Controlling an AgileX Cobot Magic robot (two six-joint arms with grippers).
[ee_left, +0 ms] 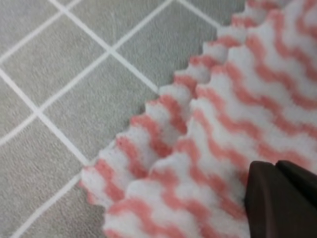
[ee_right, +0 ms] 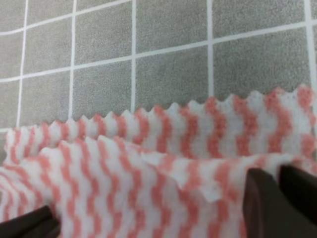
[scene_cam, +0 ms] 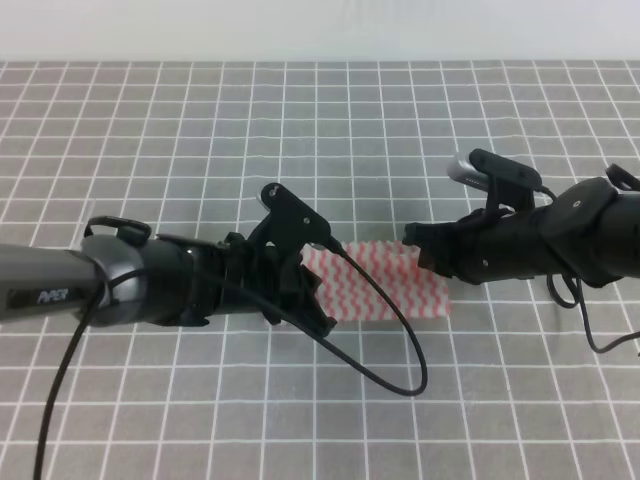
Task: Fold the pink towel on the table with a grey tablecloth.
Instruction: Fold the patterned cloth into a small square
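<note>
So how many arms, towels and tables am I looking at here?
Arms: 2, left gripper and right gripper
Towel: 1, pink and white
Table: 1, grey grid cloth
Total: 4

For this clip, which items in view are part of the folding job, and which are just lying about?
Part of the job:
- pink towel, doubled over in the wrist views
- grey tablecloth under it
- left gripper and right gripper, one at each end of the towel

Lying about:
- nothing else visible on the cloth
</note>
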